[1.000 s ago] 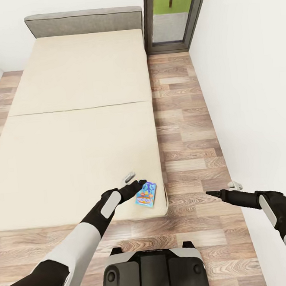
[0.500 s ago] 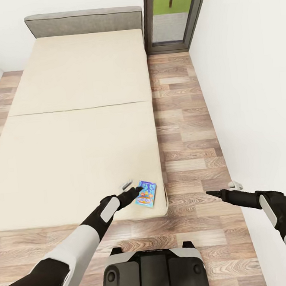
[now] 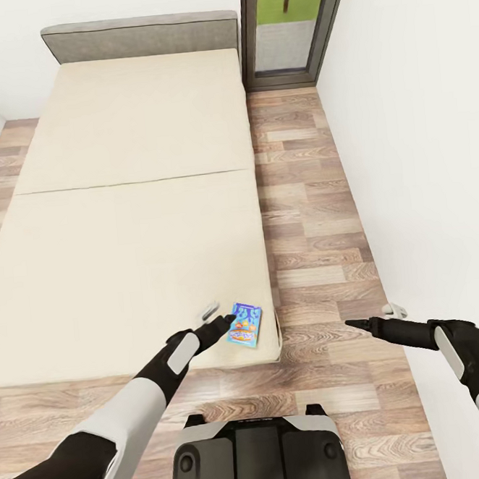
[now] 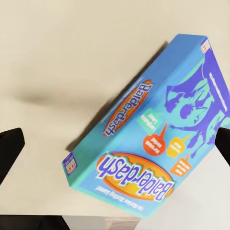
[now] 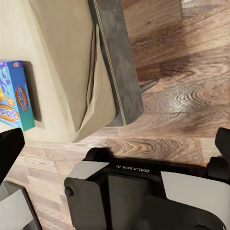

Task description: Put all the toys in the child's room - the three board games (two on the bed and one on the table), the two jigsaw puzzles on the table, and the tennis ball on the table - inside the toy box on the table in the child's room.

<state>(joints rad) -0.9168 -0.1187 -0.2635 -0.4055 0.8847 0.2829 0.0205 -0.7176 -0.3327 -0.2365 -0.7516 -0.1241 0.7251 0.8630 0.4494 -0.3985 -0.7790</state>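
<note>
A small blue board game point(image 3: 245, 325) lettered Balderdash lies flat on the beige bed point(image 3: 135, 205), close to its near right corner. My left gripper point(image 3: 218, 314) hovers just left of the box, open, with nothing between its fingers. The left wrist view looks down on the board game point(image 4: 158, 139), which lies slanted between the two spread fingertips point(image 4: 9, 148). Off to the right, my right gripper point(image 3: 370, 317) is open over the wooden floor beside the bed. In its wrist view the board game point(image 5: 12, 96) lies at the bed's edge point(image 5: 103, 57).
A grey headboard point(image 3: 140, 36) closes the bed's far end. A glass door point(image 3: 290, 24) stands at the back right. A white wall point(image 3: 420, 144) runs close along the right of a narrow floor strip point(image 3: 302, 212). My base point(image 3: 254, 452) sits at the bed's foot.
My left gripper has drawn back a little to the left, off the blue box's edge it overlapped a second ago. The box, the right arm and the camera have not moved.
</note>
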